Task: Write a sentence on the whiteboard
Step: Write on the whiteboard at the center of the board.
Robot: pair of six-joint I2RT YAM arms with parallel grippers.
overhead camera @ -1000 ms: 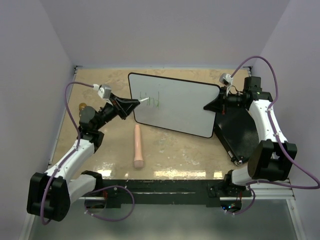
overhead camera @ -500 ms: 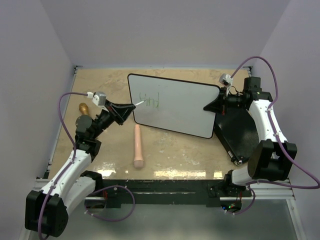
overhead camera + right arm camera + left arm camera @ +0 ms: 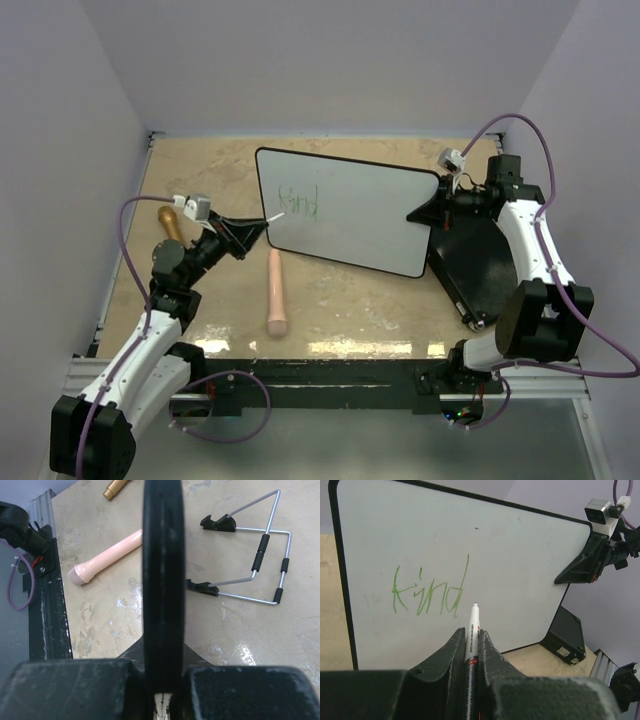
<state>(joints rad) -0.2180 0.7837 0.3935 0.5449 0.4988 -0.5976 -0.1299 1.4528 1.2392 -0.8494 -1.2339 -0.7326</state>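
The whiteboard (image 3: 360,215) stands tilted up at mid table, and its black rim (image 3: 162,555) runs straight through the right wrist view. My right gripper (image 3: 422,212) is shut on the board's right edge, jaws pressed on either side of the rim (image 3: 162,680). The sentence (image 3: 427,592) is the green word "kind", near the board's left side (image 3: 300,203). My left gripper (image 3: 471,635) is shut on a white marker (image 3: 473,622). The marker tip points at the board just below and right of the "d". Whether it touches I cannot tell.
A pink cylinder (image 3: 275,292) lies on the table in front of the board. A brass-coloured object (image 3: 168,220) sits by the left arm. A black flat case (image 3: 480,260) lies under the right arm. A wire stand (image 3: 260,562) rests behind the board.
My left gripper has drawn back down and left from the board face with the marker. The green writing has grown from a few strokes to "kind". The right arm has stayed still.
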